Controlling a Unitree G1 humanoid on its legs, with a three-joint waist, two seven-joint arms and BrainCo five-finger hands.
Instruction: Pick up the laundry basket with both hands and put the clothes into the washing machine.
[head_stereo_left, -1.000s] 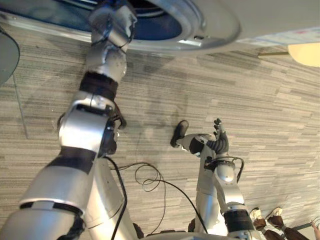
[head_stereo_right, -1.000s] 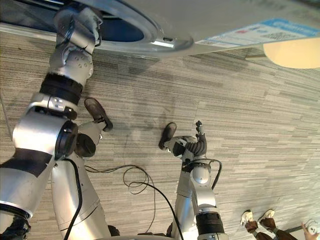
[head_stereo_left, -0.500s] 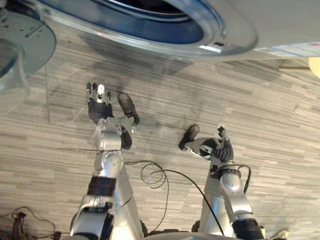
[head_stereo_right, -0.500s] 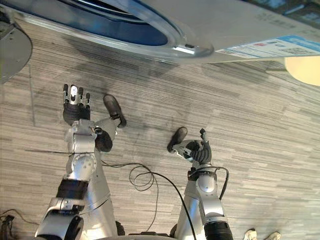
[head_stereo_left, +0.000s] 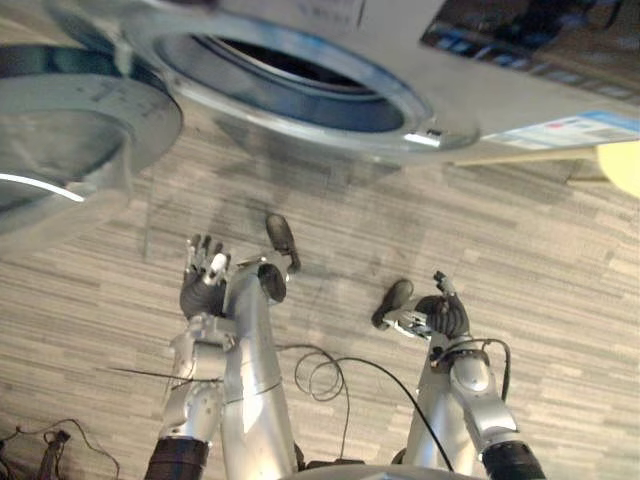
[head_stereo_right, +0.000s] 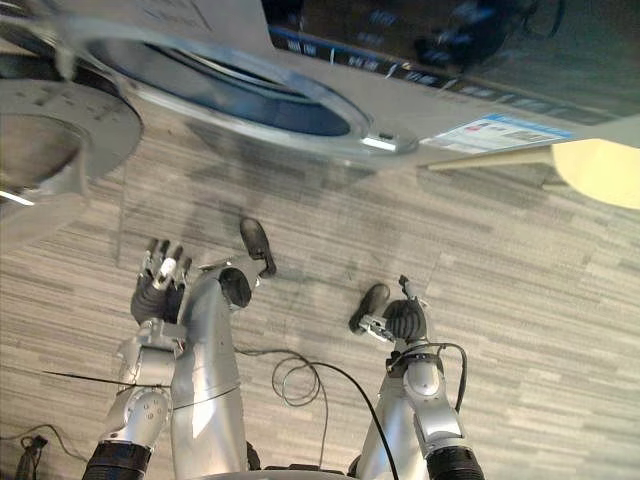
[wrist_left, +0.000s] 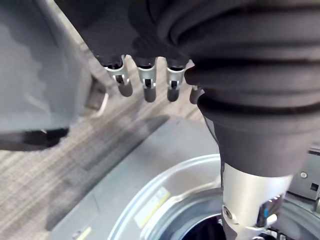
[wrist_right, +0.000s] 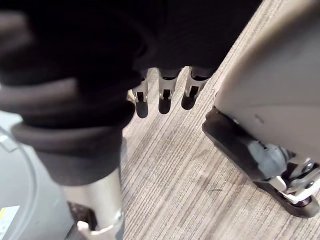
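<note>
Head views: the washing machine (head_stereo_left: 480, 85) is seen across the top, beyond both hands. Its round door (head_stereo_left: 90, 125), grey with a domed glass centre, is stood open to the left of the drum opening (head_stereo_left: 290, 85). The opening is ringed by a polished metal rim. A dark glossy control panel (head_stereo_right: 450, 40) is given by these views. The floor (head_stereo_left: 530, 250) is marked by fine grey-brown stripes.

Left wrist view: a yellow label (wrist_left: 150, 211) on the flat grey front, beside the rim, is added.

The left hand (head_stereo_left: 200, 285) is raised over the floor, fingers straight and spread, nothing held. The right hand (head_stereo_left: 445, 316) is held well apart from it, fingers loosely extended, nothing held.
</note>
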